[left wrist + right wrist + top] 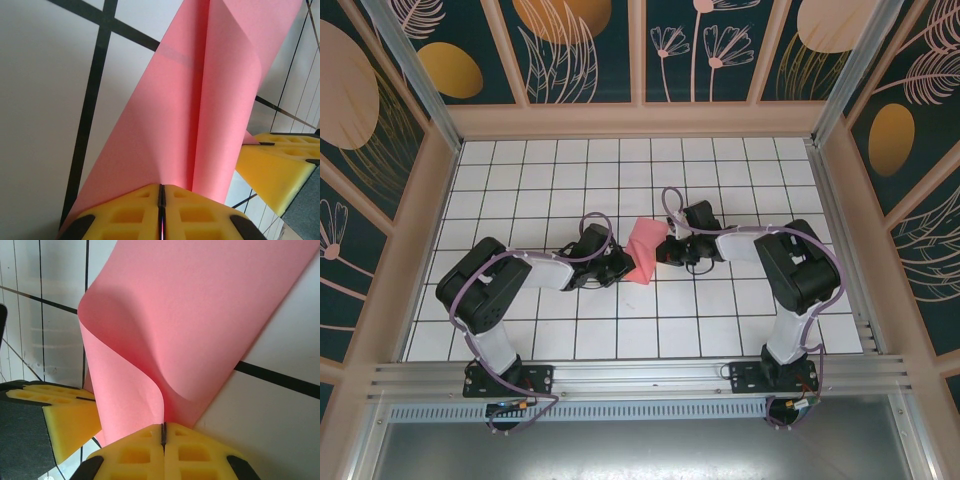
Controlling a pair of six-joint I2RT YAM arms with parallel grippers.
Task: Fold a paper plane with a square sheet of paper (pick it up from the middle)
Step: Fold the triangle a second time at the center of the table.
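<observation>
Sheet of paper [645, 252], salmon-pink, plain, at mid-surface [550, 170] between the two arms. It is bent over into a soft, rounded fold with no sharp crease. Left pincer [161, 189] slightly open at its left edge; right pincer [163, 427] clenched on its right edge.

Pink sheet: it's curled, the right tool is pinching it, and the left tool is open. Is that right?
Yes. The left tool is slightly open: the left wrist view shows its jaws slightly apart at the edge of the pink sheet. The rest stands: the sheet is curled and the right tool is pinching it.
</observation>
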